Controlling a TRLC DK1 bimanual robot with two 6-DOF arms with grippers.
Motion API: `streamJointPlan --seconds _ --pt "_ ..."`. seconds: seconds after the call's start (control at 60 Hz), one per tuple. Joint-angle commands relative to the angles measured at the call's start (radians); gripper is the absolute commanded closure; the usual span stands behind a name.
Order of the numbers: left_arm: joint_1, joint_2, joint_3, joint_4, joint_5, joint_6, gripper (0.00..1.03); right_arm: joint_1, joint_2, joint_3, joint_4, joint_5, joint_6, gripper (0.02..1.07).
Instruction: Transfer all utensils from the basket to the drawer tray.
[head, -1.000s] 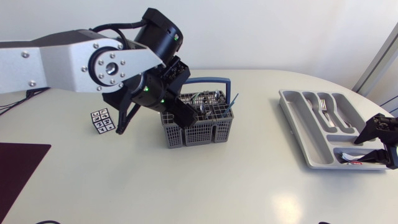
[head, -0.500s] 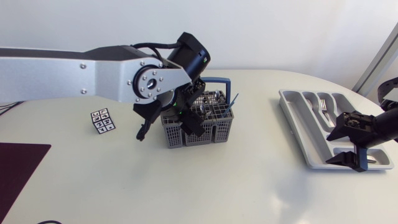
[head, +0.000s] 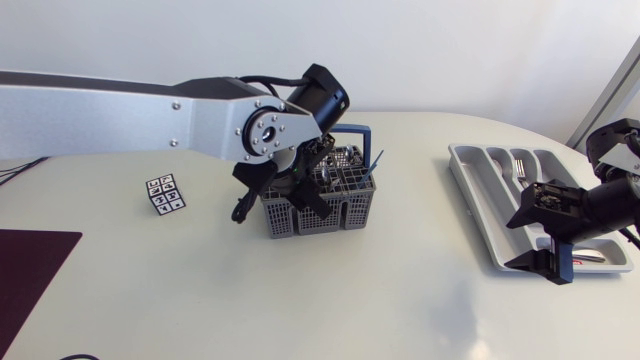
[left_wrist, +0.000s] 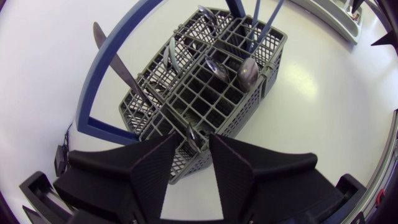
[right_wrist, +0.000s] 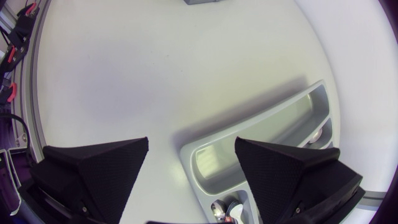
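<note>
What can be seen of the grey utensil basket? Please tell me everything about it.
The basket is a grey grid box, plastic by its look, split into compartments, with a blue arched handle. It stands upright on the white table. Metal utensils stand in it, among them a spoon and what looks like a knife. The left gripper hangs open just above one corner, a utensil tip between its fingers; contact cannot be told.

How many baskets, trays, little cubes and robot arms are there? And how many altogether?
Basket: 1
Drawer tray: 1
Patterned cube: 1
Robot arms: 2, the left arm and the right arm
Total: 5
</note>
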Motion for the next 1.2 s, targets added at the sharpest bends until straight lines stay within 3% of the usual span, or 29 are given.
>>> streamJointPlan --seconds 0.0,0.1,0.3,0.383,0.65,1.183 --pt "0.011 0.028 0.025 -0.016 -0.022 -0.024 0.73 0.026 -0.021 -0.037 0.000 0.000 0.029 0.07" --pt "0.023 0.042 0.026 -0.023 -0.025 -0.031 0.85 0.050 -0.035 -0.052 0.002 0.000 0.040 0.07" --pt "0.026 0.054 0.034 -0.033 -0.025 -0.031 0.89 0.084 -0.049 -0.064 0.003 0.000 0.065 0.07" --pt "0.026 0.059 0.035 -0.033 -0.025 -0.031 1.00 0.095 -0.058 -0.072 0.005 0.000 0.072 0.07" --pt "0.015 0.036 0.048 -0.051 -0.025 -0.024 1.00 0.098 -0.064 -0.090 0.017 0.003 0.065 0.07" --pt "-0.005 -0.010 0.152 -0.143 -0.126 0.012 1.00 0.136 -0.076 -0.107 0.014 0.003 0.074 0.07"
